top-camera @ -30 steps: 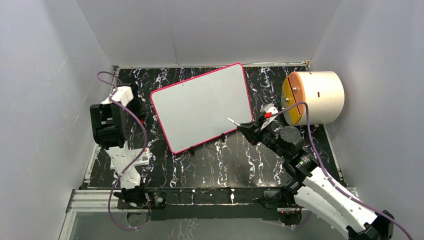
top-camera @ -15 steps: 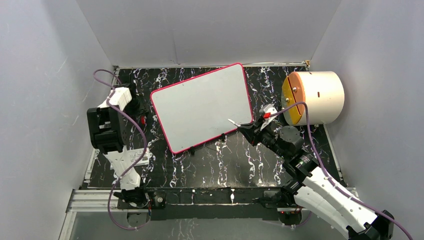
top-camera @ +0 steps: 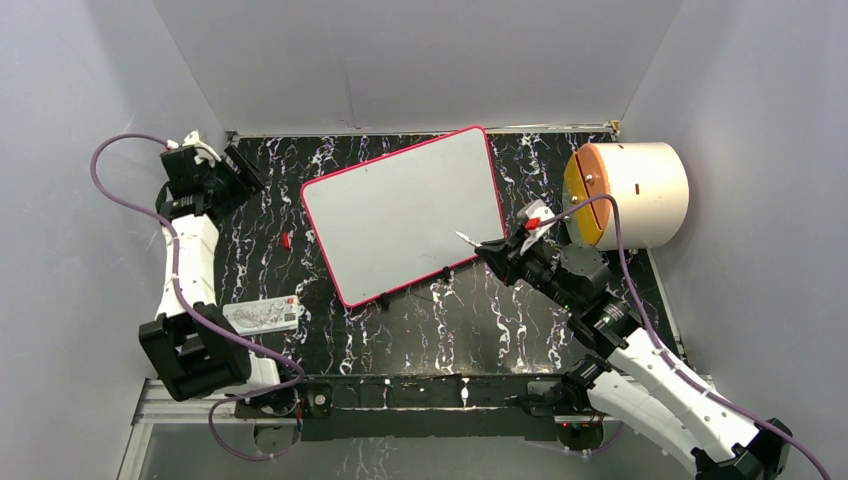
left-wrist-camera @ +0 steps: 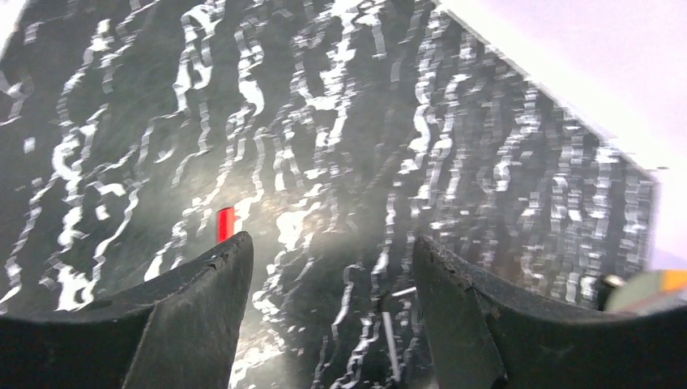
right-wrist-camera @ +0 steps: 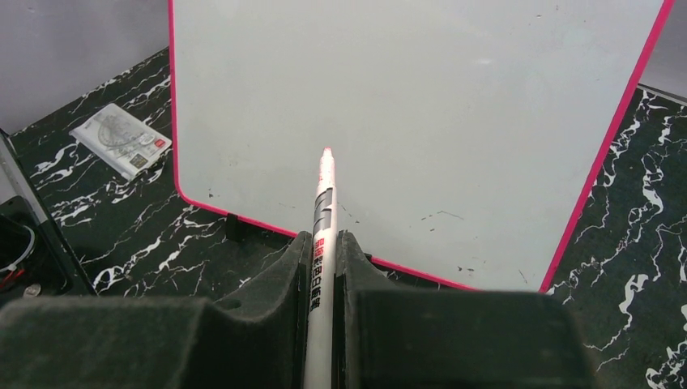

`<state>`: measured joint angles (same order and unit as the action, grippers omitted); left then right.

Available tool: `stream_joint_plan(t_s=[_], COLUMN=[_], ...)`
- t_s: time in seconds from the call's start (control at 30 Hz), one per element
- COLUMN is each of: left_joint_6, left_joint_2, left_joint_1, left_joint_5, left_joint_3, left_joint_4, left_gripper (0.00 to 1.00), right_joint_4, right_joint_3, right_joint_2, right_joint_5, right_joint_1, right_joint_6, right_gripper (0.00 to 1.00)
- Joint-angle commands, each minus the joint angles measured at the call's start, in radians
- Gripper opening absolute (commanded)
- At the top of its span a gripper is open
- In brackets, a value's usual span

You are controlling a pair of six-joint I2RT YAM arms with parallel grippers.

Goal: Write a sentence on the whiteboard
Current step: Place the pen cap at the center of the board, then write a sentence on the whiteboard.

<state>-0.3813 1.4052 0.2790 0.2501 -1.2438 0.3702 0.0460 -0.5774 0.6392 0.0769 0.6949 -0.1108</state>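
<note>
Right end effector [right-wrist-camera: 324,243] pinches a marker [right-wrist-camera: 325,190], tip pointed at the whiteboard [right-wrist-camera: 454,105]. Left end effector [left-wrist-camera: 330,267] spread, holding nothing, over the surface [left-wrist-camera: 486,162] near a red cap [left-wrist-camera: 225,224].

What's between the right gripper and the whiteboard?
Only the marker that the right gripper holds, tip pointing at the whiteboard; the right wrist view shows it.

The left arm [top-camera: 190,262] lifted its gripper at the far left corner of the table [top-camera: 450,320], the left gripper [left-wrist-camera: 328,251] spread its jaws, and a small red cap [top-camera: 286,239] and a printed card [top-camera: 263,316] came clear of the arm.
</note>
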Motion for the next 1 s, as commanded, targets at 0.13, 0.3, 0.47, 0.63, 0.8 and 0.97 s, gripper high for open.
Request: stream_joint_plan(t_s=[0.13, 0.3, 0.47, 0.63, 0.8, 0.97], left_joint_6=[-0.123, -0.172, -0.209, -0.173, -0.118, -0.093], left_joint_2=[-0.072, -0.037, 0.014, 0.069, 0.088, 0.1], left_joint_1=[0.053, 0.052, 0.0, -0.048, -0.089, -0.099], left_joint_5=[0.606, 0.789, 0.892, 0.967, 0.986, 1.021], left_joint_3=[0.101, 0.125, 0.129, 0.109, 0.106, 0.112], left_joint_4=[-0.325, -0.479, -0.589, -0.579, -0.548, -0.544], left_gripper=[0.72, 0.72, 0.71, 0.65, 0.56, 0.37], right_joint_4=[-0.044, -0.074, -0.079, -0.077, -0.066, -0.054], right_joint_3=[-0.15, -0.183, -0.199, -0.214, -0.223, -0.218], right_joint_2=[0.093, 0.126, 0.149, 0.171, 0.189, 0.2], right_joint_5=[0.064, 0.095, 0.112, 0.122, 0.131, 0.139], right_joint_1=[0.003, 0.006, 0.012, 0.026, 0.038, 0.047], right_joint_6=[0.041, 0.046, 0.048, 0.048, 0.052, 0.05], right_gripper=[0.0, 0.0, 0.0, 0.0, 0.0, 0.0])
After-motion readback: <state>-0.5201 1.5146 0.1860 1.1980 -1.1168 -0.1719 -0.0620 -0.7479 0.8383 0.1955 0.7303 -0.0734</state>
